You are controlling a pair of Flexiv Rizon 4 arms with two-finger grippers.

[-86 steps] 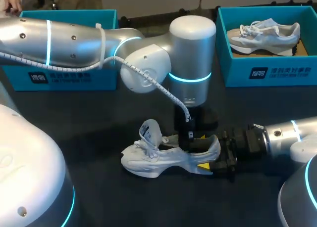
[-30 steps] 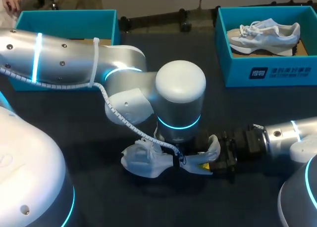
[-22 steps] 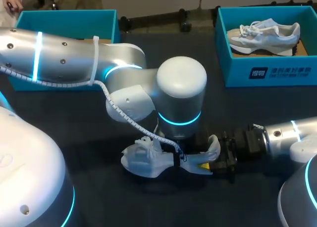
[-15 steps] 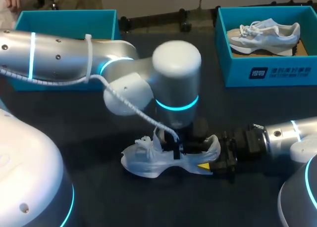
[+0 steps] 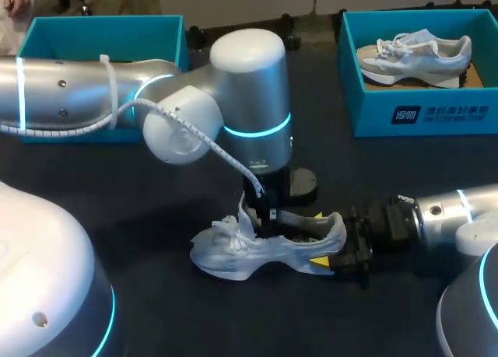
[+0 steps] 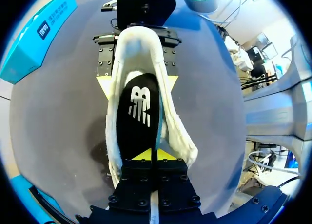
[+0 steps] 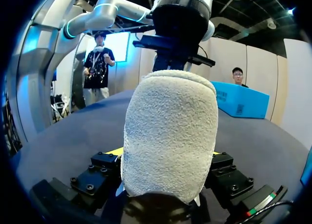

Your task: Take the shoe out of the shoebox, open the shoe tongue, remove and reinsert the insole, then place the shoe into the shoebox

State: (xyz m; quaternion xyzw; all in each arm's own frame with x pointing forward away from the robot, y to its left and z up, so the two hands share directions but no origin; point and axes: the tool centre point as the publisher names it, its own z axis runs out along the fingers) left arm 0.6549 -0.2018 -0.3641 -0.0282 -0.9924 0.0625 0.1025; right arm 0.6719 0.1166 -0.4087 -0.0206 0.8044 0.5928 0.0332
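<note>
Shoe (image 5: 257, 252) out of shoebox (image 5: 101, 34), lying on table (image 5: 156, 217); box well beyond shoe. Tongue (image 5: 243, 209) raised. Right hand (image 5: 333, 246) clamps shoe's heel. Left hand (image 5: 263, 217) above shoe's opening, fingers nearly together, apparently pinching insole (image 6: 138, 112). Likely mid insole step; boxing shoe not yet done.

Left arm (image 5: 117, 92), wrist upright, pincer (image 6: 151, 155) pointing down, fingers pinched on insole (image 6: 139, 112); right arm (image 5: 459, 217) low and level, pincer (image 7: 165, 153) clamped on shoe (image 5: 233, 252) heel.
</note>
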